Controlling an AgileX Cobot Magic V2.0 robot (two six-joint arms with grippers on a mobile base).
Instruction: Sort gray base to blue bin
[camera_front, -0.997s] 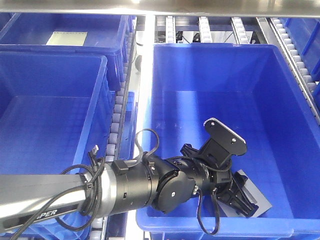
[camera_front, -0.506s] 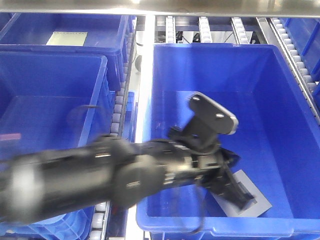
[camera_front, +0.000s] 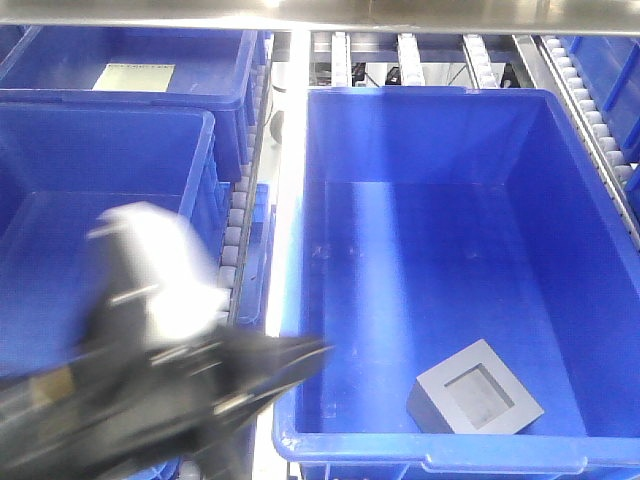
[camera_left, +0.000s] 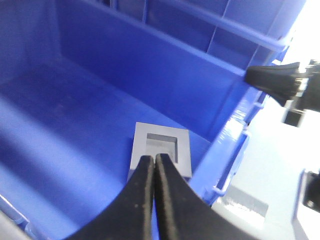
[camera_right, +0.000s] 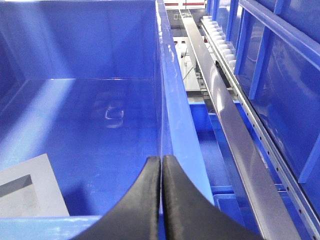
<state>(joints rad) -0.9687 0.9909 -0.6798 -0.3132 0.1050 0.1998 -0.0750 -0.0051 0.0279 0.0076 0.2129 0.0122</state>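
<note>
your gray base (camera_front: 474, 401) lies alone on the floor of the blue bin (camera_front: 440, 110), near its front wall, recess facing up. your left gripper (camera_left: 153, 165) is well to the left of the base with jaws pressed together, holding nothing. your right gripper (camera_right: 161, 167) hangs over the bin's side rim, jaws also closed and empty.

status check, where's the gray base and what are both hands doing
Left hand shut, empty. Right hand shut, empty. Gray base lying on blue bin floor, near front wall, recess up. Nothing in the way.
</note>
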